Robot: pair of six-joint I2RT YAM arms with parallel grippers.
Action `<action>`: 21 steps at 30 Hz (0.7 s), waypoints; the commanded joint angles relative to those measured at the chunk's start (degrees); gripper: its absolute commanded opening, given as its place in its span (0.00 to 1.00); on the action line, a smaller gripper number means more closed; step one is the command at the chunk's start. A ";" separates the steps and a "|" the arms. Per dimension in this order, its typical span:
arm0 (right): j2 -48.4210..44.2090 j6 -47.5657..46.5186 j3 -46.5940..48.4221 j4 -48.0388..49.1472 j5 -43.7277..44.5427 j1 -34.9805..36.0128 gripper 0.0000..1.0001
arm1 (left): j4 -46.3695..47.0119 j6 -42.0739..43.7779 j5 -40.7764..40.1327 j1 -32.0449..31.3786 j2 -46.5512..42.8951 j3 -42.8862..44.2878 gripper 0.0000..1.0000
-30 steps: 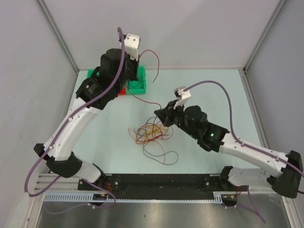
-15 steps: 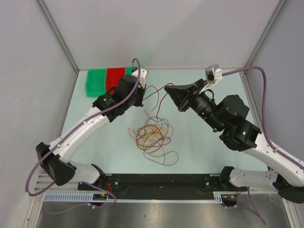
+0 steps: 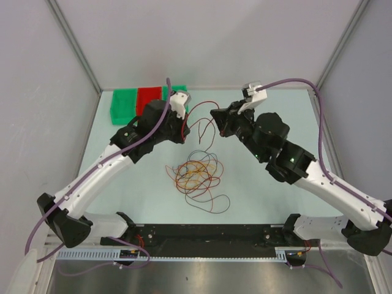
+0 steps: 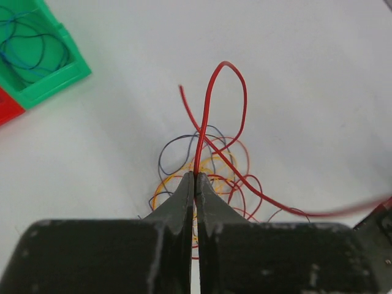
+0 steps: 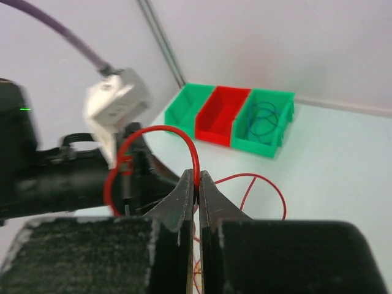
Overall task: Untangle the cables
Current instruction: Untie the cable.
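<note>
Raised red cable point(image 4: 200, 138), clamped by both left gripper point(image 4: 195, 184) and right gripper point(image 5: 197, 184); loose cables point(image 3: 196, 174) heaped at 6 o'clock.

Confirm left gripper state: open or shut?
Shut: the left gripper has its fingers pressed together, pinching a red cable at the tips.

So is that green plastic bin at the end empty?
No, thin blue wires lie curled inside the green plastic bin.
</note>
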 commanded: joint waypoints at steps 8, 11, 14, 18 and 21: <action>7.36 7.76 -1.15 -3.22 -5.61 -8.90 0.00 | 5.77 3.89 19.99 0.07 -6.19 -2.95 0.05; 8.59 8.20 -1.41 -2.16 -7.20 -8.90 0.00 | 8.76 3.89 22.38 0.07 -6.55 -4.18 0.08; 9.56 8.72 -1.41 -2.07 -8.43 -8.99 0.00 | 11.05 4.07 25.89 -0.02 -5.50 -4.98 0.09; 10.61 10.22 -1.68 -2.77 -10.36 -8.90 0.00 | 12.98 3.80 27.74 0.07 -3.65 -6.03 0.11; 11.05 11.36 -2.73 -2.60 -11.59 -8.73 0.00 | 14.65 3.28 28.01 0.07 -3.29 -7.44 0.11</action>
